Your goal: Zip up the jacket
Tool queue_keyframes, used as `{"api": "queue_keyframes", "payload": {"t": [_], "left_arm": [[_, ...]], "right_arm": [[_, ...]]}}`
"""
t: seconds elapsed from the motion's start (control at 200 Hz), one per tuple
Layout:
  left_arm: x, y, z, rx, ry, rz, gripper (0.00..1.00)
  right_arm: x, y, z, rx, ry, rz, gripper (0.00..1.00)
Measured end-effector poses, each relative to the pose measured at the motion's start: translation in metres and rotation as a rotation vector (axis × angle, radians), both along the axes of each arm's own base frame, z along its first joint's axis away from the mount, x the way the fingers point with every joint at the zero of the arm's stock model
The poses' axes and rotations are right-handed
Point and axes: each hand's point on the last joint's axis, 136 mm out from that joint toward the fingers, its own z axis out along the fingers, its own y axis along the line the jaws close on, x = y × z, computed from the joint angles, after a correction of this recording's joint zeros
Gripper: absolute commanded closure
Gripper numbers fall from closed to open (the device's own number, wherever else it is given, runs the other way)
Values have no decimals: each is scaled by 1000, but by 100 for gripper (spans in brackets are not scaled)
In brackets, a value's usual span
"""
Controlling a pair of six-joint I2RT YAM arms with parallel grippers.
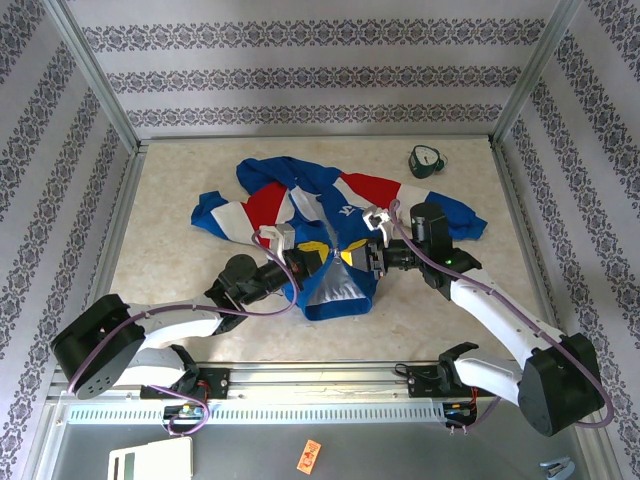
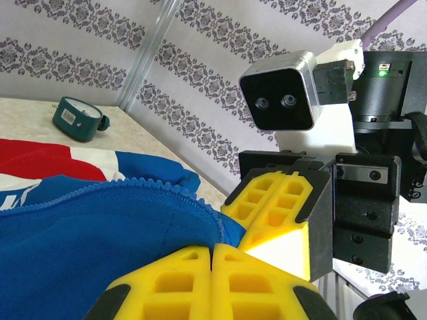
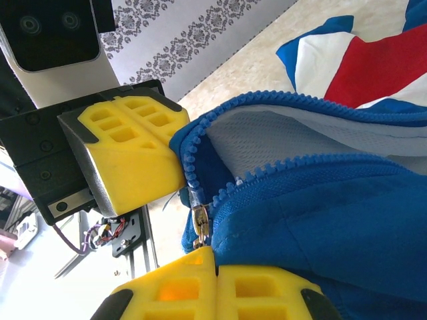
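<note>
Royal-blue fabric of the small red-and-white-panelled track jacket (image 1: 335, 295) lies on the beige table (image 1: 180, 270). Left of its small metal zipper slider (image 3: 199, 217), the left gripper (image 1: 318, 255) pinches the loose zipper edge. Right of the slider and closer to it, the right gripper (image 1: 348, 257) is clamped on hem fabric; the open teeth run away toward the collar.

Left claw (image 2: 212, 257) pinching jacket (image 2: 87, 247), right claw (image 2: 248, 217) facing

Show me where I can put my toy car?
Bare table lies left of the jacket, and beyond it, left of the green dial. It's crowded mid-table, where the left gripper and right gripper pinch the hem.
</note>
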Motion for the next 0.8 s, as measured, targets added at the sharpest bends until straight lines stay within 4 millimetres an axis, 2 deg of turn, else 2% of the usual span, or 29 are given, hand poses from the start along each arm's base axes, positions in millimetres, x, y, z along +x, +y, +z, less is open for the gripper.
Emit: {"api": "queue_keyframes", "payload": {"t": [0.58, 0.799], "left_arm": [[3, 4, 10, -49, -7, 9, 100], [4, 3, 5, -46, 8, 9, 100]], "right_arm": [[-3, 4, -1, 4, 8, 25, 100], [-4, 4, -1, 6, 8, 27, 100]]}}
